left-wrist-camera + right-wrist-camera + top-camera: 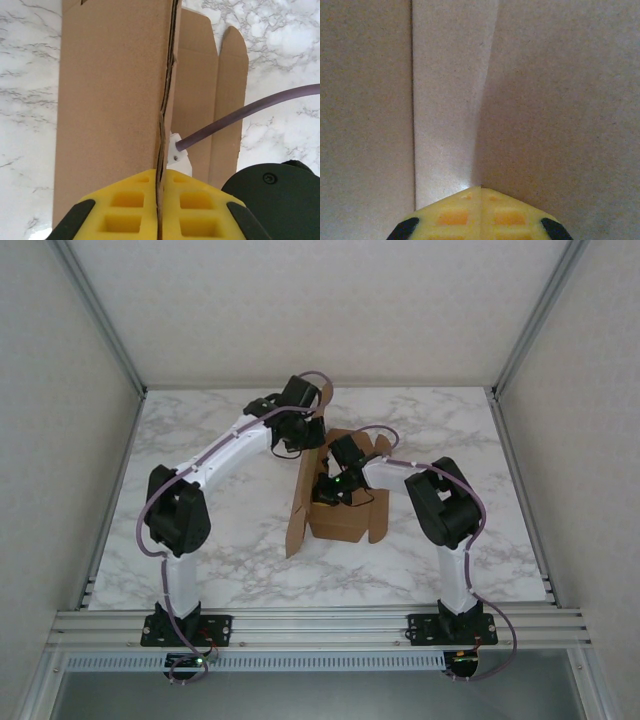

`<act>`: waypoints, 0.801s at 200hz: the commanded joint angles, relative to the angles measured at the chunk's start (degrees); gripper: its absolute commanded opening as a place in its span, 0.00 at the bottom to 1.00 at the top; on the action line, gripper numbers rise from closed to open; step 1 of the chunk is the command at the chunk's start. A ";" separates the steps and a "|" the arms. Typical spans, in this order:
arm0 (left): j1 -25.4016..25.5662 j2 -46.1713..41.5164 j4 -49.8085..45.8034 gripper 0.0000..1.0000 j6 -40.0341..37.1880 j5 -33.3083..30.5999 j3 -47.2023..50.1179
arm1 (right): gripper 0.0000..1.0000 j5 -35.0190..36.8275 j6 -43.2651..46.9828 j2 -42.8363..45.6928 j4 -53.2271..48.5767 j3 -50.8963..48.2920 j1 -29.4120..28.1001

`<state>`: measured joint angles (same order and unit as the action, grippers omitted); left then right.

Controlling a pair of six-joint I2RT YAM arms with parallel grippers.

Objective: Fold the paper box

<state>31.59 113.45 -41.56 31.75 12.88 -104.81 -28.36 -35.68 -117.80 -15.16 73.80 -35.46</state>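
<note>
One paper box (340, 522) sits mid-frame in the top view, half raised. A long wall stands along its left side, a low wall faces the bottom of the frame, and a flap juts at its right. There are two arms, each with one gripper. The left gripper (161, 197) is clamped on the far end of the tall wall, with the cardboard edge running between its yellow pads. The right gripper (481, 195) is down inside the box, jaws pressed together with nothing between them and its tip close to the cardboard. The right arm (445, 505) hides much of the box's inside. A purple cable (240, 117) crosses in front of the flaps. Around the box lies the marble surface (250, 580), with a metal rail (320, 625) along the bottom.
</note>
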 commanded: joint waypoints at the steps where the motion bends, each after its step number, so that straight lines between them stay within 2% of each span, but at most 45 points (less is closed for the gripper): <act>1: 0.40 0.92 -0.77 0.07 1.84 0.43 0.24 | 0.01 0.98 -0.89 -0.53 -0.52 -2.16 -0.45; 47: -2.74 -1.72 -3.41 0.07 -0.21 -2.69 -0.40 | 0.06 2.08 -0.73 3.26 -0.90 -4.11 0.86; 59: -3.95 -2.93 -3.78 0.06 -0.99 -4.18 0.73 | 0.11 1.89 -0.45 4.70 -1.47 -4.63 1.41; 70: -4.43 -3.75 -4.51 0.06 -2.09 -7.15 1.40 | 0.19 0.98 0.38 5.91 -3.03 -4.24 1.76; 92: -4.44 -4.54 -6.67 0.07 -5.41 -13.82 1.73 | 0.26 1.59 2.85 9.06 -6.81 -3.37 1.93; 130: -4.01 -4.00 -9.47 0.06 -9.62 -24.36 3.15 | 0.26 8.95 6.27 12.45 -14.54 -1.17 2.73; 160: -1.84 -2.23 -10.10 0.05 -12.14 -36.77 5.82 | 0.26 18.16 6.69 13.67 -19.89 1.13 3.36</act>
<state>27.70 110.02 -49.32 22.96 -10.04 -101.49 -19.31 -30.76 -105.95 -27.81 72.51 -33.01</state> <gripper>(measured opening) 0.068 0.255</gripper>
